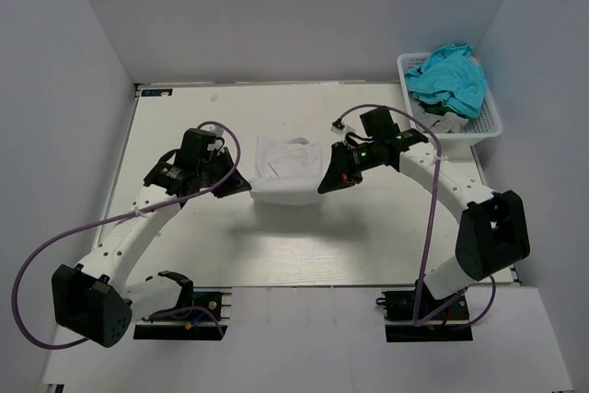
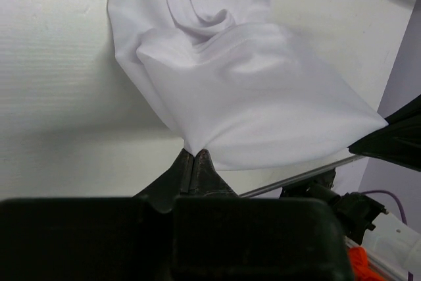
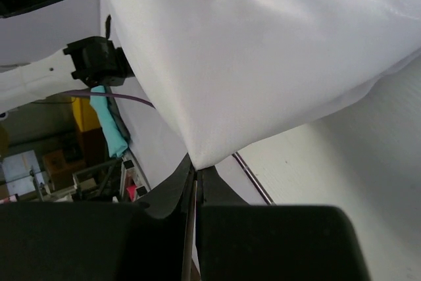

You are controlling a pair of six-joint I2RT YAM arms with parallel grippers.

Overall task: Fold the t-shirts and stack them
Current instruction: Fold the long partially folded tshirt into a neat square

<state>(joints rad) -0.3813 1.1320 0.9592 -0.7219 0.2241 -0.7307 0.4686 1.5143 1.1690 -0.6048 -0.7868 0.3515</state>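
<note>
At left, left claw (image 1: 247, 187) pinching the left near corner of a white t-shirt (image 1: 287, 167), fingers pressed tight on a thin fold of cloth with no gap between them. Middle of the surface (image 1: 276, 255) – t-shirt bunched and creased at its far side, near edge drawn out between the two claws and raised off the surface, a smooth panel of cloth sloping back from that edge toward the crumpled part. Just right of it, right claw (image 1: 322, 188) closed the same way on the opposite near corner, cloth tapering to a point at the fingertips. Both arms angled inward toward the centre, claws near each other with only the t-shirt between. Far right corner – white basket (image 1: 497, 121) holding a teal cloth (image 1: 448, 75) heaped over other garments, well apart from the t-shirt.
</note>
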